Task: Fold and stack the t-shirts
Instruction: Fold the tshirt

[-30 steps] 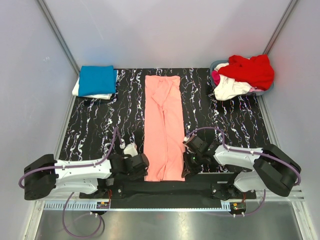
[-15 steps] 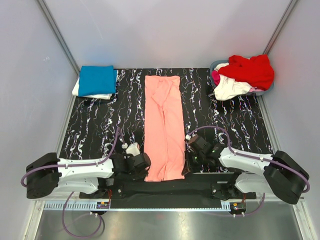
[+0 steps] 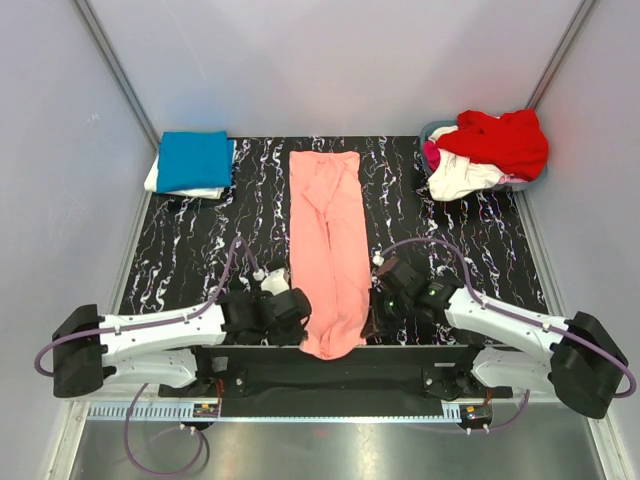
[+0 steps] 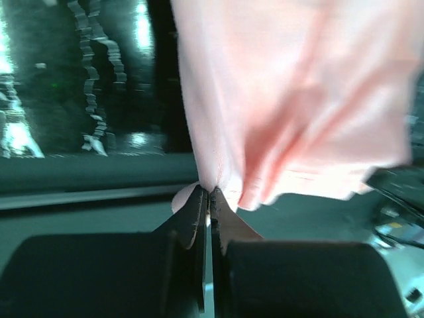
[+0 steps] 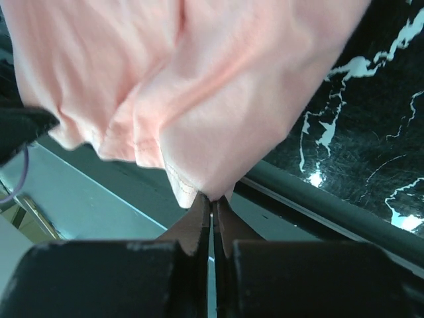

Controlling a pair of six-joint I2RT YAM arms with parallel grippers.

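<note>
**Both near corners pinched on the salmon-pink t-shirt [image 3: 328, 230]**

We're mid-fold here, folks. The salmon-pink t-shirt lies as a long narrow strip down the middle of the table [image 3: 200, 260], running from 12 o'clock to 6 o'clock, with the sleeves apparently tucked in. Its 6 o'clock hem is bunched and drawn narrower than the rest. The left gripper [image 4: 209, 193] has its jaws clamped tight on the 7 o'clock corner of that hem. The right gripper [image 5: 212, 202] is pinched just the same on the 5 o'clock corner.

Here's the score as we read it. At 10 o'clock a blue t-shirt [image 3: 193, 160] sits folded on a white folded shirt [image 3: 153, 181], so two are stacked. At 2 o'clock the basket [image 3: 430, 130] holds a red t-shirt [image 3: 500, 140], a white crumpled shirt [image 3: 465, 178] and a sliver of magenta t-shirt [image 3: 431, 156], none of them folded. We judge the pink one needs its hem carried toward 12 o'clock, maybe folded once more, then moved to the stack. Three more wait after it.

The top camera gives us the whole layout of stack, basket and strip, but the wrists hide the fingertips there. The wrist cameras give us the pinch itself, with the tips together and a peak of pink cloth caught between them, fanning away in soft folds. They show neither stack nor basket, and the left wrist picture is blurred.
</note>
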